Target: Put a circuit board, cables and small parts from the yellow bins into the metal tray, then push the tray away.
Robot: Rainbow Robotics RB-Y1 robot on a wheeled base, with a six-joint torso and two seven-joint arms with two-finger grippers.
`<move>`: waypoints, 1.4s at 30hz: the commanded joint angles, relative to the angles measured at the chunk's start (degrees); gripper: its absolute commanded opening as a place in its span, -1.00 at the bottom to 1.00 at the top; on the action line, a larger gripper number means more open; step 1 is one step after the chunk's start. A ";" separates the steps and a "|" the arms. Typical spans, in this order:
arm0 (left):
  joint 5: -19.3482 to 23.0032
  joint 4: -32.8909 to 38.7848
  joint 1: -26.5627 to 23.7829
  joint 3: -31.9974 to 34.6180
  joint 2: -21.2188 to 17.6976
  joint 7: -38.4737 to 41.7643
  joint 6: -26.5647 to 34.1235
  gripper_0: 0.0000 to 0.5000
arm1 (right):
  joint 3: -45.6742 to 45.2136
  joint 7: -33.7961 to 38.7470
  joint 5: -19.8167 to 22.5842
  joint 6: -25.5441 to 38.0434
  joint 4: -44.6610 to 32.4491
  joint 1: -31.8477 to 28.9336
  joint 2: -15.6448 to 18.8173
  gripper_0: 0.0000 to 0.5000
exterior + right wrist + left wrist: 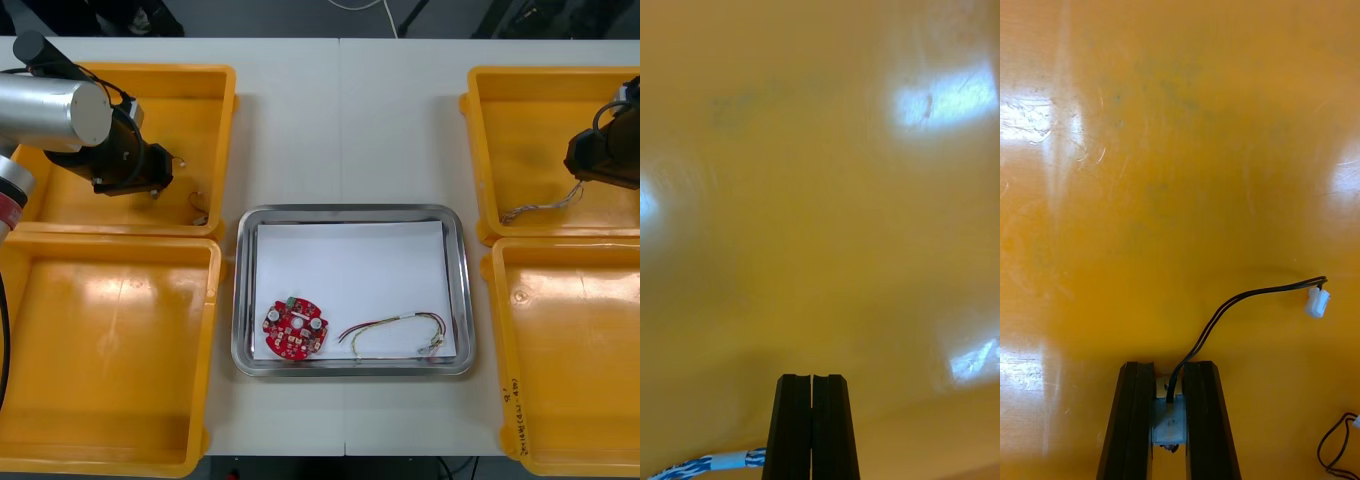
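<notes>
Red board (295,328), cable (400,319) (red-yellow) in tray (350,211).

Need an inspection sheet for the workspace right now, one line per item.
Surface: light table, four yellow bins, two per side.
Job's things: metal tray, white inside, holds circuit board and red and yellow cable.
Clutter: nothing seen.
Claws: left claw in far left bin, shut on black cable; right claw in far right bin, apparently shut on twisted blue and white cable.
Cables: second black cable beside left claw.
Surroundings: grey floor with white cable and dark objects beyond the table.

Glossy plastic bins (110,340); shiny metal tray (350,211).
</notes>
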State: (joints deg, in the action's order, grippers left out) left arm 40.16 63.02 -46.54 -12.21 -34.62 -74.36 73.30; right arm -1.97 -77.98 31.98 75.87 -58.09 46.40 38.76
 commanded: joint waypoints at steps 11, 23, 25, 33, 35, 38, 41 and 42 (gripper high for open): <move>-0.35 8.18 0.93 -0.01 -1.94 -6.15 6.33 -1.00 | -2.25 -6.13 -3.85 -6.09 0.96 5.11 3.43 -1.00; -1.31 17.58 -1.01 4.56 -2.21 -5.10 20.83 -1.00 | -4.10 -8.24 -5.35 -7.58 7.37 8.09 3.34 -1.00; -1.22 19.34 -1.18 4.65 -2.12 -4.66 22.41 -1.00 | -4.18 -8.42 -5.35 -7.58 7.37 8.01 3.34 -1.00; -0.08 26.11 -2.68 4.56 -1.59 -2.73 29.97 -1.00 | -4.27 -8.50 -5.17 -7.58 7.90 8.09 3.34 -0.28; 0.18 27.07 -3.47 4.47 -1.24 -2.20 31.82 -1.00 | -4.45 -8.50 -5.17 -7.58 7.90 8.09 3.43 0.00; 0.27 28.13 -5.23 3.42 -0.45 -1.14 34.28 -1.00 | -4.62 -8.50 -5.17 -7.50 7.99 8.01 3.34 0.76; 0.53 29.53 -6.63 1.48 0.25 2.11 35.16 -1.00 | -4.89 -8.50 -5.00 -7.32 7.90 8.09 3.34 1.00; 0.62 30.15 -7.16 0.25 0.61 3.43 35.25 -1.00 | -5.06 -8.59 -4.91 -6.88 7.99 8.09 3.34 1.00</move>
State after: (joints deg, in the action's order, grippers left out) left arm 40.11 89.92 -48.88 -9.31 -34.79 -74.35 107.64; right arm -4.90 -83.50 27.22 68.89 -49.87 51.59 39.31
